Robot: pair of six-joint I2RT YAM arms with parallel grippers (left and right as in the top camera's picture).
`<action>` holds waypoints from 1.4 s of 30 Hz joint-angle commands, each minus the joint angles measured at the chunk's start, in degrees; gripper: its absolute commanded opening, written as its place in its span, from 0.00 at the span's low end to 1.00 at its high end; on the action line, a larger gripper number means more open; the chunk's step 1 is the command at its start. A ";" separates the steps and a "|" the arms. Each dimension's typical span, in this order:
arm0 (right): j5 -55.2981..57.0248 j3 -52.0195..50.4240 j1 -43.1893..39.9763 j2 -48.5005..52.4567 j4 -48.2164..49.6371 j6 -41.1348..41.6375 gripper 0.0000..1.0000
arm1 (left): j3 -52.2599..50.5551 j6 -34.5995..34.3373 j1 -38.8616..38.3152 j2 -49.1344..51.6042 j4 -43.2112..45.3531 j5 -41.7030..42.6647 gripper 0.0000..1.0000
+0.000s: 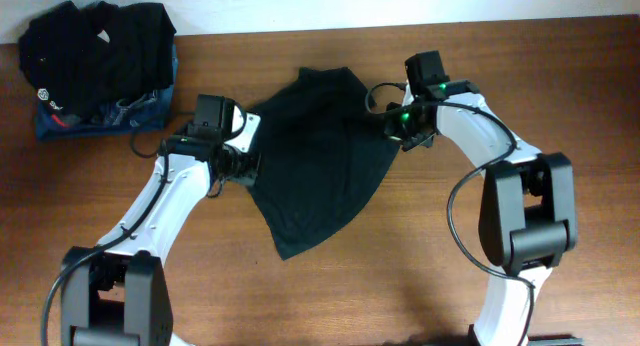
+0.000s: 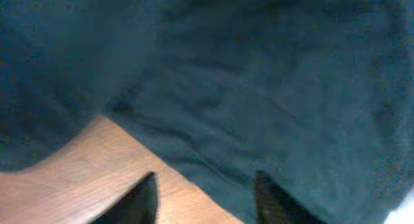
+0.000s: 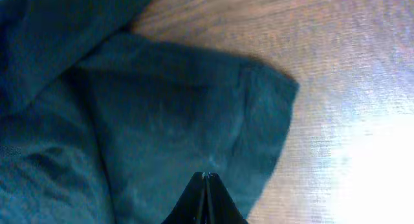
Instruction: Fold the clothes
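Fabric fills most of both wrist views, and it belongs to the plain black garment (image 1: 320, 171) that lies in the middle of the wooden tabletop (image 1: 560, 66), between the two arms. From overhead we see it as a rumpled, roughly fan-shaped heap, narrow at the far end and running to a point at the near end. It is not spread flat. The left end effector (image 2: 207, 203) sits at the garment's left edge. In its wrist view we see its two dark fingers (image 2: 139, 201) standing apart, with the hem of the cloth and a strip of bare wood between them. They are released, and nothing is clamped. The right end effector (image 3: 207, 183) is at the garment's right edge, over a sleeve-like flap whose rounded corner rests on the wood. Its fingertips are pressed together into a single point right at the cloth, so it is clenched. We cannot tell whether any fabric is caught between them. In the far left corner of the tabletop, well apart from the black garment, a black ribbed garment (image 1: 100, 41) with a small round white logo lies piled on a blue garment (image 1: 100, 121) with white print.
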 commanded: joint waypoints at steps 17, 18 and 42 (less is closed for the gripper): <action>3.65 -0.28 -0.04 0.98 6.95 0.68 0.04 | -0.48 -10.08 -9.99 -1.31 -14.75 10.64 0.01; 3.65 -0.28 -0.04 0.98 7.17 0.68 0.04 | -0.98 -11.02 -10.56 -1.25 -14.51 10.19 0.01; 2.97 -0.31 -0.04 3.19 8.92 1.75 0.04 | -13.70 -16.13 -11.34 -0.94 -7.28 8.26 0.01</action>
